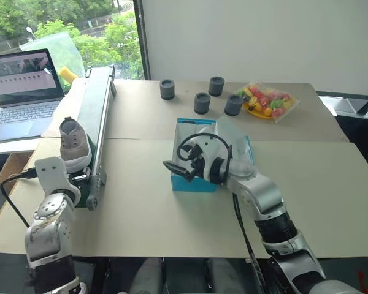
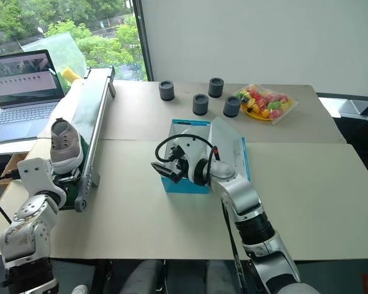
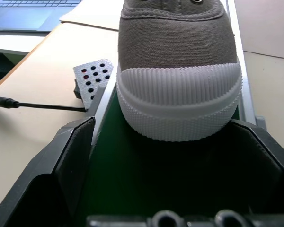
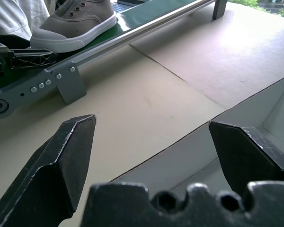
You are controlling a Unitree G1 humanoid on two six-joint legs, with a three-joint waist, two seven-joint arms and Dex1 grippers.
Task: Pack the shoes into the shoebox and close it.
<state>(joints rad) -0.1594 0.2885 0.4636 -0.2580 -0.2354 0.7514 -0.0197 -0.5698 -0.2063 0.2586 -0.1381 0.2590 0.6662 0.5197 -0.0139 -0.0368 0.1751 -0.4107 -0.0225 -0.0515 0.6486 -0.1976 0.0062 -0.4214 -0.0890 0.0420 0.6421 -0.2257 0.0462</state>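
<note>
Grey shoe (image 1: pixel 74 143) resting toe-forward at the near end of the green conveyor (image 1: pixel 97 116), just ahead of the left gripper (image 3: pixel 168 156), fingers (image 3: pixel 73 156) spread wide and clear of the toe. Turquoise shoebox (image 1: pixel 193 182) open mid-tabletop (image 1: pixel 141 202). Right gripper (image 4: pixel 151 151) hovering over its near-left corner, fingers apart, empty.

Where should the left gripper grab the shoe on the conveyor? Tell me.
Probably across the toe. The shoe points its ribbed toe cap straight at the open left gripper, whose fingers already flank it, so come in straight along the conveyor from the near end.
</note>
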